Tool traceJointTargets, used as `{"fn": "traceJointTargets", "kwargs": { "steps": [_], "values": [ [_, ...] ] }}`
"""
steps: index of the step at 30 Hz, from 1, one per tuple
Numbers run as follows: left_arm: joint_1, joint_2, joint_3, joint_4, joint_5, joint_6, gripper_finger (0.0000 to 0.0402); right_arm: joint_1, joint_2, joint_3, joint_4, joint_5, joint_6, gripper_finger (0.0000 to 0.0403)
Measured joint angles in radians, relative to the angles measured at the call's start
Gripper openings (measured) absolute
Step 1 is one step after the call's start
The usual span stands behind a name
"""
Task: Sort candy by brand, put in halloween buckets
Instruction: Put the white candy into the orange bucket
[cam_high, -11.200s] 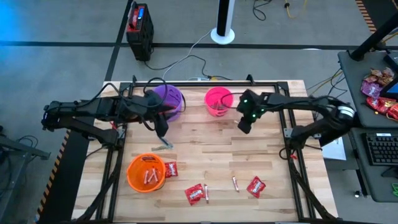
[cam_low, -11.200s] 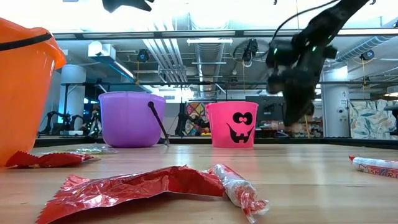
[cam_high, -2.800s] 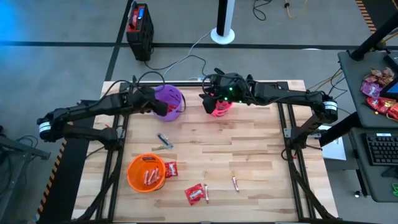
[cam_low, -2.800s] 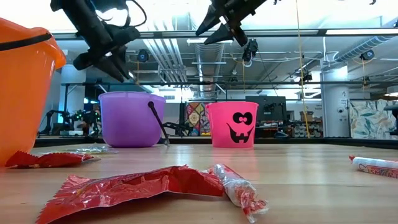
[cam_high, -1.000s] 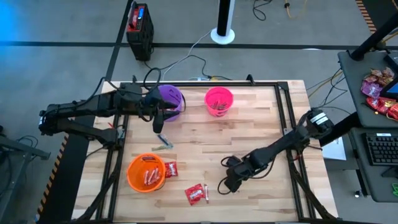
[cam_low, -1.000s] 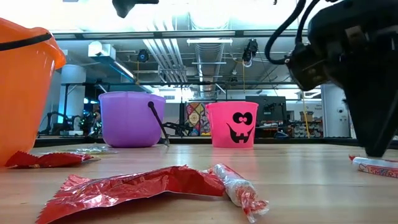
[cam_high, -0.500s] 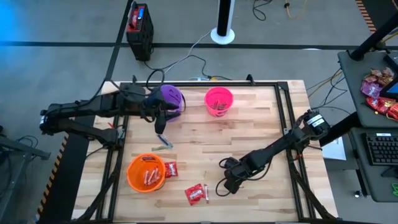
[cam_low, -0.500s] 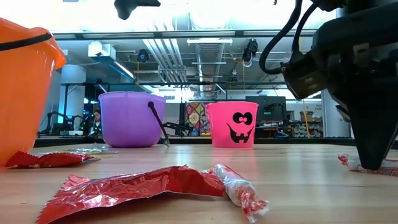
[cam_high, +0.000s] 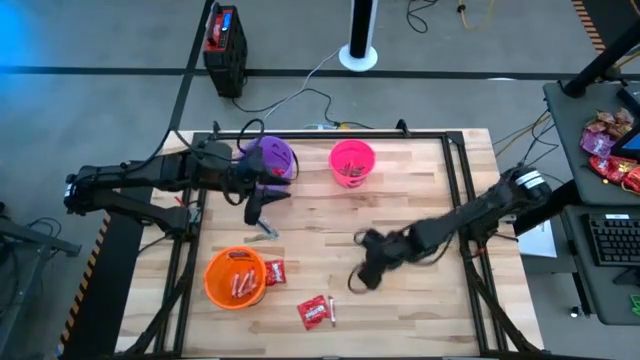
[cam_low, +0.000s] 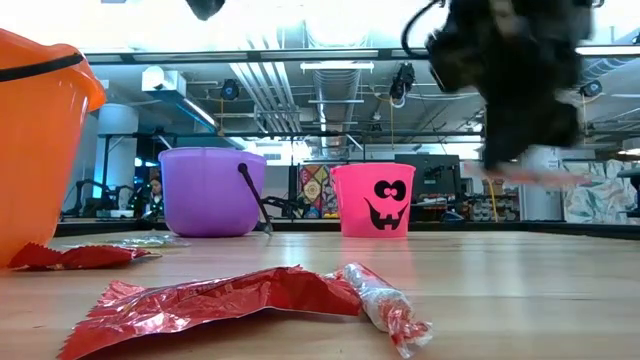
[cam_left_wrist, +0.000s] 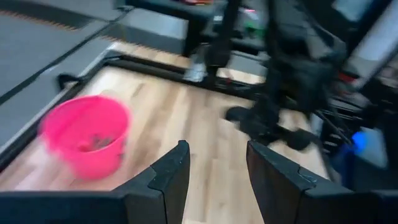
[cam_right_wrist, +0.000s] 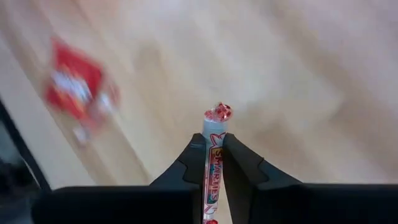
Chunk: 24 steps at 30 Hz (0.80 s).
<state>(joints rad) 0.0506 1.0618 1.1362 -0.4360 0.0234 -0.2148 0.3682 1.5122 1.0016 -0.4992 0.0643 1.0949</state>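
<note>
Wooden slat table inside a black frame, grey floor around it. Left arm reaches in from the left edge; left gripper hangs just in front of the purple bucket, above a pale blue-white stick lying on the wood. Its fingers stand apart with nothing between them. Orange bucket sits near the front left with tan sticks inside; a red packet touches its right side. Another red packet lies further front with a thin stick just beside it. Pink bucket stands at the back, right of the purple one, with candy in it. Right arm stretches low and diagonally from the right edge to mid-table; right gripper is lifted off the wood, fingers closed on a pale wrapped candy roll with red twisted ends and printed lettering, its tip sticking out past the fingertips.
</note>
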Motion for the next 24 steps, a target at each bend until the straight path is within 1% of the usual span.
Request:
{"fn": "traceJointTargets", "kwargs": {
  "steps": [2,5,8,12,15,18,21,24],
  "values": [
    [-0.01,0.0,0.0,0.028,0.042,0.015,0.0142,-0.041,-0.061,0.0,0.019,0.057,-0.029,0.0024],
    [-0.017,0.0,-0.001,0.06,0.055,0.023,0.0142,-0.107,-0.148,0.0,0.12,0.133,-0.137,0.0024],
    [-0.016,0.001,-0.015,0.1,0.055,0.023,0.0142,-0.176,-0.207,0.0,0.305,0.146,-0.294,0.0024],
    [-0.017,0.0,-0.075,0.227,0.056,0.018,0.0142,-0.268,-0.235,0.001,0.579,0.145,-0.473,0.0024],
    [-0.017,0.0,-0.133,0.329,0.058,-0.014,0.0142,-0.322,-0.234,0.001,0.76,0.09,-0.573,0.0024],
    [-0.017,0.0,-0.205,0.455,0.058,-0.07,0.0142,-0.369,-0.23,0.001,0.907,0.03,-0.627,0.0024],
    [-0.016,0.0,-0.274,0.575,0.057,-0.128,0.0142,-0.407,-0.225,0.002,0.98,-0.027,-0.66,0.0024],
    [-0.017,0.011,-0.333,0.709,0.025,-0.167,0.0142,-0.43,-0.216,0.019,0.998,-0.082,-0.7,0.0024]
  ]
}}
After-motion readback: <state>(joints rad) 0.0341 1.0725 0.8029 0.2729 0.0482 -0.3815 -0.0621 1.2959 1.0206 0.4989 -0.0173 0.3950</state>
